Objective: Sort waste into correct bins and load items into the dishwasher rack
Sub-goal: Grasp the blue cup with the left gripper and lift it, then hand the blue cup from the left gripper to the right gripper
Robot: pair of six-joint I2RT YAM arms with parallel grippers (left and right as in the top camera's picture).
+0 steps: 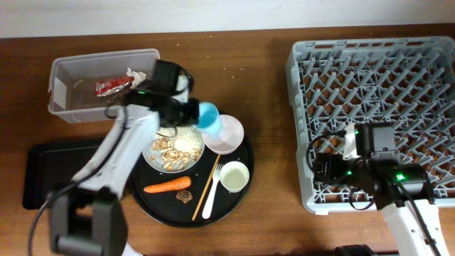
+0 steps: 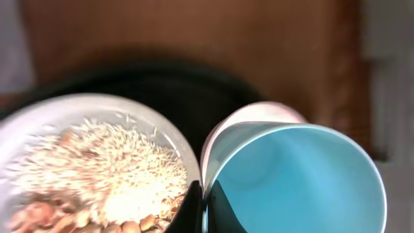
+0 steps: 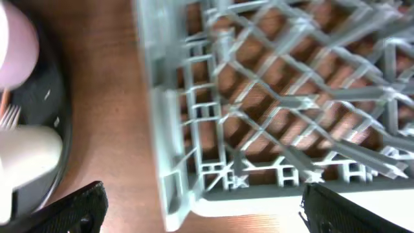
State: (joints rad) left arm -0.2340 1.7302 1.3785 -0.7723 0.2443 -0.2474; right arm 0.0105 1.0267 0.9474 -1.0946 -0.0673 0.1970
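Light blue cup (image 2: 304,188): tipped on its side with its mouth toward the left wrist camera. It sits at the far edge of the round black tray (image 1: 163,210), between the white bowl (image 2: 97,98) of rice (image 2: 110,175) and the pale plate (image 1: 229,135). I cannot tell whether it is lifted clear.
Left gripper (image 2: 206,197): clamped on the cup's rim, with 1 finger inside the wall and 1 outside.
Right gripper (image 3: 202,210): fingers wide apart and holding nothing, at the near-left corner of the dishwasher rack (image 1: 377,107).
Handling: probably light, stiff plastic with a smooth, slippery wall. It looks empty, so nothing should spill.
Where to hold: the rim wall is the thin edge that 2 fingers can span, and the body looks too wide. A rim pinch may let the cup swing, so a slow carry suits it.
Overhead alone shows: the clear tub (image 1: 78,99) holding the red wrapper (image 1: 110,87) and the tissue (image 1: 135,73). It also shows the carrot (image 1: 167,187) and the chopstick (image 1: 205,186).
Left wrist alone shows: the inner finger and the cup's bare interior.
Right wrist alone shows: the spread fingers, the peg cells at that corner with nothing in them, and the small white cup (image 3: 29,158) close up.
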